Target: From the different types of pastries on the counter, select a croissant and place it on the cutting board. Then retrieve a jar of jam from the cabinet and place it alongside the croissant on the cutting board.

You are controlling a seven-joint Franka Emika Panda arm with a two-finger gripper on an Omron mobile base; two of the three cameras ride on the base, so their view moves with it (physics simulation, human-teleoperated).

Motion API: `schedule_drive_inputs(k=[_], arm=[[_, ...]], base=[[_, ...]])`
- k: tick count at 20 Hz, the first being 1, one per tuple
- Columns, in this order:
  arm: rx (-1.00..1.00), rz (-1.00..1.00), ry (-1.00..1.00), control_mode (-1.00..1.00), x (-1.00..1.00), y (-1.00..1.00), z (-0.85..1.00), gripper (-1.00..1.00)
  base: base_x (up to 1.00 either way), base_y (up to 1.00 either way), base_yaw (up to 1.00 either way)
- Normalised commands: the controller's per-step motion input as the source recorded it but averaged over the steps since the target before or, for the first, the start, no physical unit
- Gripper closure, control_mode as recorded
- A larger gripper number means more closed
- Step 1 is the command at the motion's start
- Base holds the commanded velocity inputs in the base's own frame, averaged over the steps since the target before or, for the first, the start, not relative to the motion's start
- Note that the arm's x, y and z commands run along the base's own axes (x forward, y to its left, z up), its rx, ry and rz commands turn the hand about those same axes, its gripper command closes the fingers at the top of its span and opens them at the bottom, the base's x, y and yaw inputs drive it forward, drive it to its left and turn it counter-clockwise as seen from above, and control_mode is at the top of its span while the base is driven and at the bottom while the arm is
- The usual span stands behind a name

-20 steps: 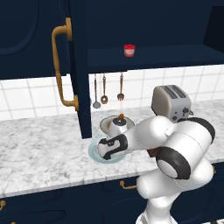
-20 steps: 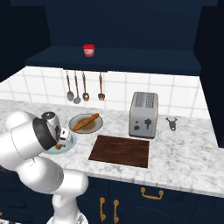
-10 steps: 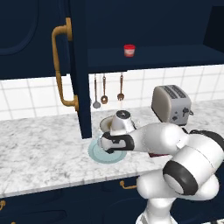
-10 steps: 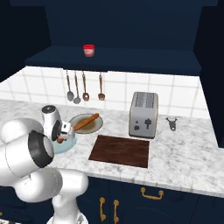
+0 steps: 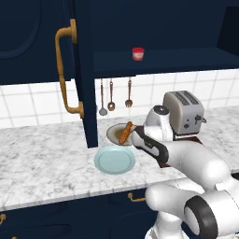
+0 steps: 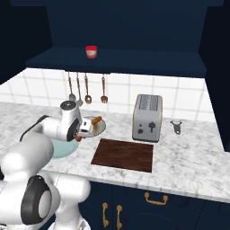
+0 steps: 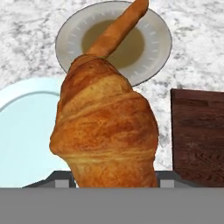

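Observation:
The croissant [image 7: 105, 127], plump and golden-brown, is clamped in my shut gripper [image 6: 81, 134] and hangs a little above the counter [image 6: 188, 157]. Under it lie the bare light blue plate [image 7: 22, 131] and the beige plate [image 7: 157, 48], which carries the long stick pastry [image 7: 118, 28]. In the hand view the dark reddish cutting board [image 7: 197, 131] sits to the right; it also shows as the cutting board [image 6: 123, 155] in front of the toaster. The red jar of jam [image 5: 137, 53] stands on the shelf of the open cabinet [image 5: 84, 70]. The croissant hides my fingertips.
A silver toaster [image 6: 147, 117] stands behind the board. Utensils [image 6: 87, 90] hang on the tiled wall. The open cabinet door with its brass handle [image 5: 65, 70] juts out over the counter to the left of the light blue plate [image 5: 115, 160]. A small dark tool [image 6: 176, 127] lies at the right.
My jaws closed on the croissant over the light blue plate. The hand then lifted it off and moved right and back toward the beige plate, leaving the blue plate bare.

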Motion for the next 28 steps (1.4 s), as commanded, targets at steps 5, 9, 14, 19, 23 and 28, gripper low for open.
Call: schedule_drive_inputs(k=[5, 9, 14, 19, 23, 28], arm=[[-0.07, 0.00, 0.05, -1.00, 0.00, -1.00, 0.00, 1.00], [-0.07, 0.00, 0.05, -1.00, 0.00, -1.00, -0.12, 1.00], [-0.03, 0.00, 0.05, -1.00, 0.00, -0.83, -0.25, 1.00], [0.00, 0.00, 0.00, -1.00, 0.00, -0.04, -0.18, 1.00], [0.00, 0.00, 0.00, -1.00, 0.00, 0.00, -0.15, 1.00], [0.00, 0.00, 0.00, -1.00, 0.00, 0.00, -0.28, 1.00]], base=[[0.00, 0.00, 0.00], [0.00, 0.00, 0.00], [0.00, 0.00, 0.00], [0.00, 0.00, 0.00], [0.00, 0.00, 0.00], [0.00, 0.00, 0.00]])
